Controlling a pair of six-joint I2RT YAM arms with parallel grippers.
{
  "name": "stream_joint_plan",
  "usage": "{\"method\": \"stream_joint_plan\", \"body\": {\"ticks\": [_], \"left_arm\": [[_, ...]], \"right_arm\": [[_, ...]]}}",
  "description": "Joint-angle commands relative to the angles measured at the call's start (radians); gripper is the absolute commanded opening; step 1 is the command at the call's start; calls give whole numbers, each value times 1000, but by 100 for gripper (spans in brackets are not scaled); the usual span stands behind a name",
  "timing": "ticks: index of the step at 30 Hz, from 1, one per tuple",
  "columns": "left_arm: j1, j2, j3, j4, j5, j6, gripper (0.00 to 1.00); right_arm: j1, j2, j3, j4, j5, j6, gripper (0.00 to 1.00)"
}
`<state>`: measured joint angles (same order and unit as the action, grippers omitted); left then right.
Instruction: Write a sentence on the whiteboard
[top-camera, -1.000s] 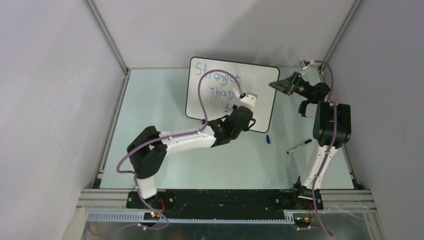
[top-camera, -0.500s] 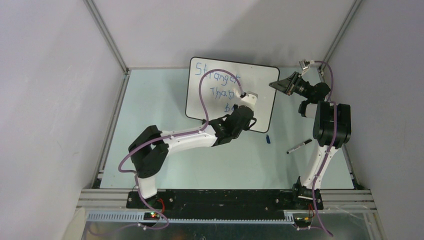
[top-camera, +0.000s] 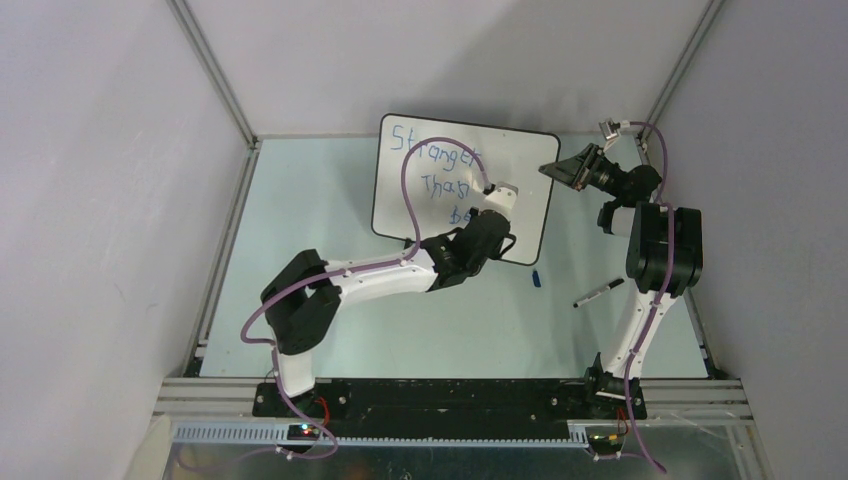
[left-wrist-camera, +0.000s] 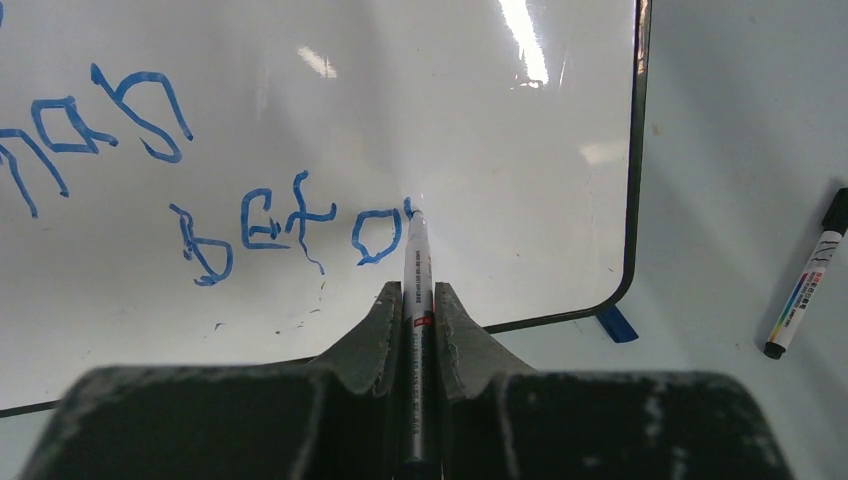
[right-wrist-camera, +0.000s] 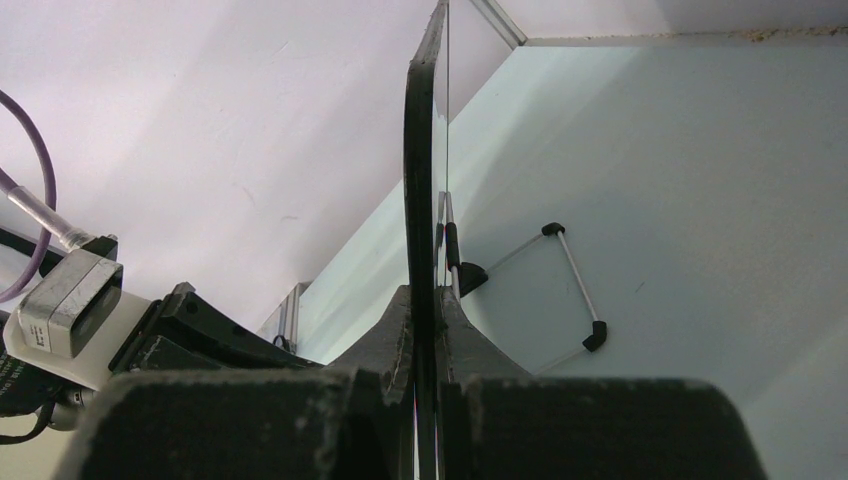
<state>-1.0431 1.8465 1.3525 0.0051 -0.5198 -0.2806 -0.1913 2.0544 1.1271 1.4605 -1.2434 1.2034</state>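
- The sentence (left-wrist-camera: 290, 225) is in thin blue handwriting on the left and middle part of the whiteboard (left-wrist-camera: 520, 150). It has three staggered lines, each starting more to the right than the one above it.
- From above, the lines read "Stranger", "Than" and a short third one; in the left wrist view this third line reads "befo".
- The whiteboard is glossy white with a thin black rim and rounded corners. It stands at the far middle of the table (top-camera: 330, 250), between the two arms.
- The left gripper (left-wrist-camera: 418, 300) is pressed together on a silver marker (left-wrist-camera: 417, 260), which it pinches between both fingers. The marker's tip touches the board just at the right of the last blue letter.
- The right gripper (right-wrist-camera: 425, 310) is closed on the right edge of the whiteboard, with the black rim clamped between its fingers.
- Behind the board, the right wrist view shows a thin wire stand (right-wrist-camera: 570, 290) with black corners.
- A small blue cap (left-wrist-camera: 617, 325) lies on the table just beside the near right corner of the board.
- A second marker (left-wrist-camera: 805, 290) with a black cap lies on the table, further right and apart from the board
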Motion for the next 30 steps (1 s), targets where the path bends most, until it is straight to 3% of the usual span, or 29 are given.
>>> {"method": "stream_joint_plan", "body": {"ticks": [1, 23, 30], "left_arm": [[11, 11, 44, 15, 4, -3, 0], [12, -1, 59, 35, 50, 1, 0], [10, -73, 7, 36, 51, 11, 0]], "right_arm": [[1, -80, 10, 46, 7, 61, 0], [1, -82, 10, 45, 5, 61, 0], [0, -80, 10, 45, 7, 62, 0]]}}
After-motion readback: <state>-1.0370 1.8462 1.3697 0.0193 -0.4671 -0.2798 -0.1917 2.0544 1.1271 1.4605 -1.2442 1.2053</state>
